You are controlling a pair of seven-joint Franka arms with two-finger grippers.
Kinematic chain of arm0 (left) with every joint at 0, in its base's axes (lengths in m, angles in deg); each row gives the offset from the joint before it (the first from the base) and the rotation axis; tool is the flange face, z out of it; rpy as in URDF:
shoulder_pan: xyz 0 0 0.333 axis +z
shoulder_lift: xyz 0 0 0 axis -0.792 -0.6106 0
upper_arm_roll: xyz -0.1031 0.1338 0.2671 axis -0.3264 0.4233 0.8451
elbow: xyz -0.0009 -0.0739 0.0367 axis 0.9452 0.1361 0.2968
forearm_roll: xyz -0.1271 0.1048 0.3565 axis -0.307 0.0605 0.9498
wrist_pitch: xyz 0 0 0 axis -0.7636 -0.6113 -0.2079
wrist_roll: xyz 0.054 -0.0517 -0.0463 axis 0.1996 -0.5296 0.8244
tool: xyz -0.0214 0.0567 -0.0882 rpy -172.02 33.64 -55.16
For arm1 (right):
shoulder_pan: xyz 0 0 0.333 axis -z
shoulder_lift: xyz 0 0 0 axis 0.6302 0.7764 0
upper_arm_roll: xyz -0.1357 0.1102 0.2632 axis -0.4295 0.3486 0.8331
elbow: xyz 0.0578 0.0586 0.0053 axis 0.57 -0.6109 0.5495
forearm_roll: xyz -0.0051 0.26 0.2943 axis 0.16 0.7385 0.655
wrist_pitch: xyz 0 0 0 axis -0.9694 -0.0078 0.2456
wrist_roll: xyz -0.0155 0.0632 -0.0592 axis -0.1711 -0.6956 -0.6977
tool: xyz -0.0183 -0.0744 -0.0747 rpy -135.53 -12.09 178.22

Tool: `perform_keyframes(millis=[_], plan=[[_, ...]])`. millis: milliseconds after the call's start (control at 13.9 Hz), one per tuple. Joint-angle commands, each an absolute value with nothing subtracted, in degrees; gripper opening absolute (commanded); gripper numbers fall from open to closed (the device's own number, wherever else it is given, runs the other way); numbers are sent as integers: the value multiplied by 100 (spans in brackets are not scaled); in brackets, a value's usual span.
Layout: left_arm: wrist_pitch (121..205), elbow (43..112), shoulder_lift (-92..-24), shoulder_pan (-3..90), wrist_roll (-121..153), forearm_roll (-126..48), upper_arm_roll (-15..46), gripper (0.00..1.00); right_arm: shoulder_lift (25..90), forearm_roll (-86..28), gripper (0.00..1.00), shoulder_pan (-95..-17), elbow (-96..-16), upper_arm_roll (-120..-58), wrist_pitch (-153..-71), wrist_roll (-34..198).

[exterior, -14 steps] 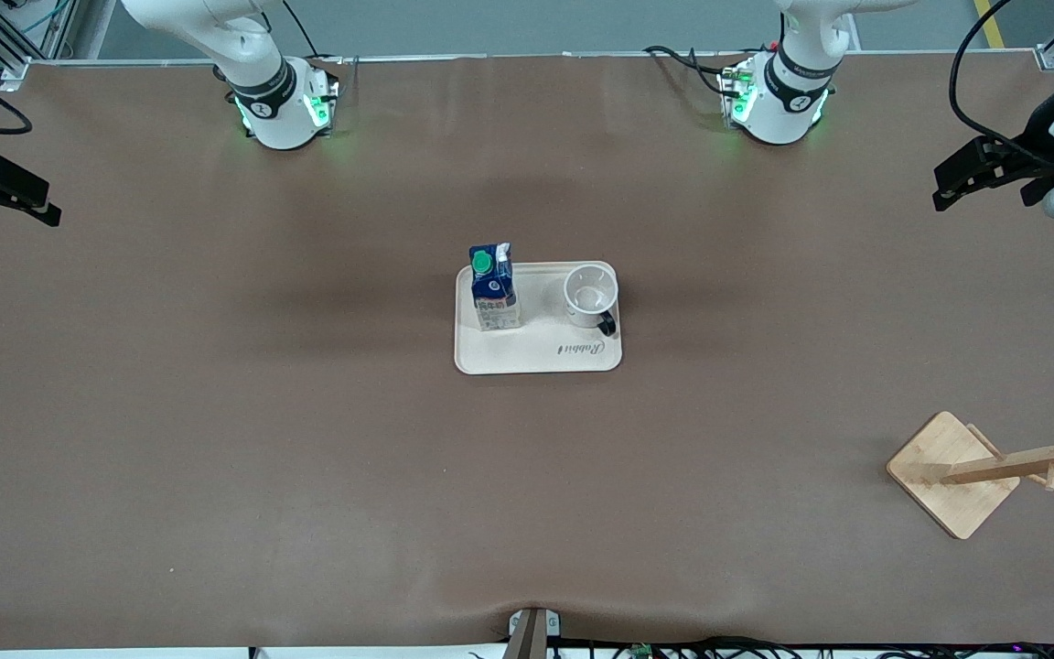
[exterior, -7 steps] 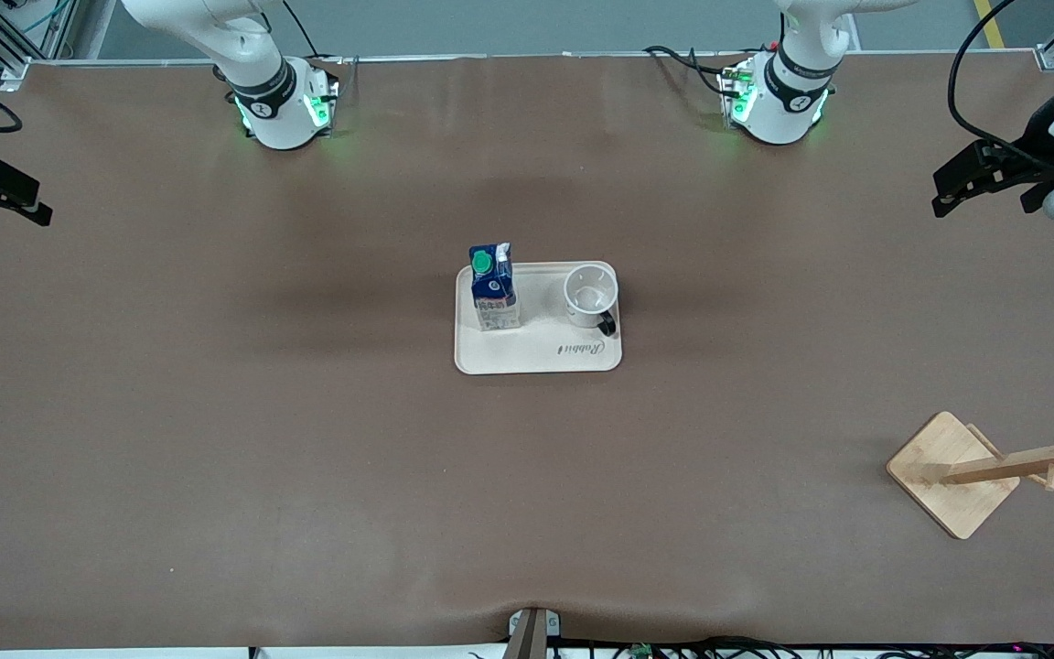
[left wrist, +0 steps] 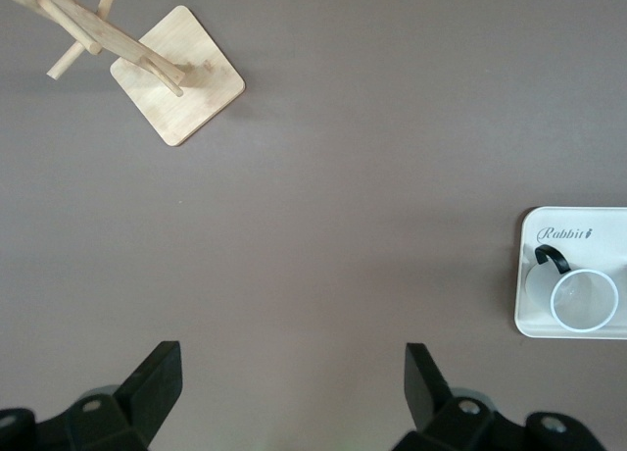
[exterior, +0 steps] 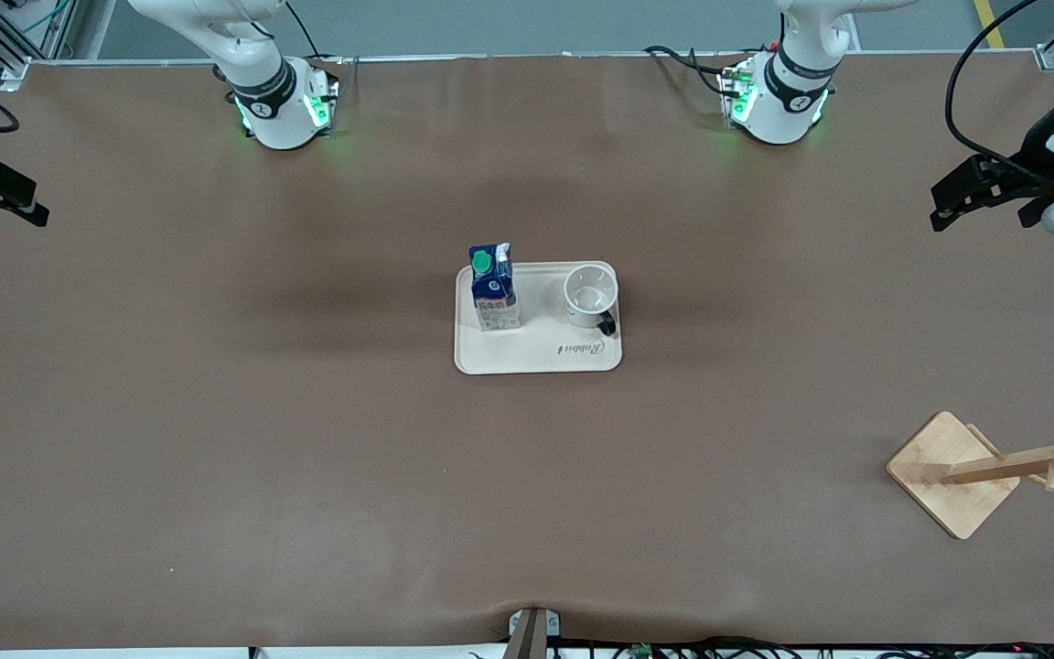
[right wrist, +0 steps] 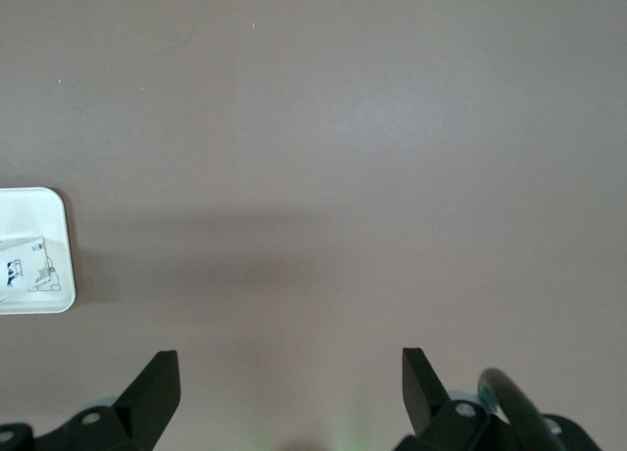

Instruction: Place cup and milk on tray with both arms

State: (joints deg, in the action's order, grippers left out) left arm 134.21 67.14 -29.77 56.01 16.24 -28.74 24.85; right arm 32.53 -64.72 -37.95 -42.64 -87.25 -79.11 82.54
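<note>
The cream tray (exterior: pixel 536 355) lies mid-table. The blue and white milk carton (exterior: pixel 494 289) with its green cap stands upright on it, at the end toward the right arm. The white cup (exterior: pixel 590 295) with its black handle stands upright on the tray's end toward the left arm; it also shows in the left wrist view (left wrist: pixel 584 299). My left gripper (exterior: pixel 957 197) is open and empty, high over the table's left-arm end. My right gripper (exterior: pixel 15 197) is open and empty, high over the right-arm end. A tray corner (right wrist: pixel 39 299) shows in the right wrist view.
A wooden rack with a square base (exterior: pixel 952 471) and pegs stands upright near the table's left-arm end, nearer the front camera; it also shows in the left wrist view (left wrist: pixel 177 75). A small bracket (exterior: pixel 532 627) sits at the table's near edge.
The left gripper has drifted slightly toward the front camera; the right gripper has barely moved. The tray, carton and cup have not moved.
</note>
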Motion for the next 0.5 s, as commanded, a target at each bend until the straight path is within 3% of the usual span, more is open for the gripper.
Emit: perform_keyframes(millis=[0,430], plan=[[13437,6627,-2985,5641,1566,-2923,2459,100,3227,-6492,100,-3520,-4234,-8550,-7900,8203],[13402,6636,-2976,5624,1531,-2888,2459,100,3227,-6492,100,-3071,-4242,-8058,-7891,8203]])
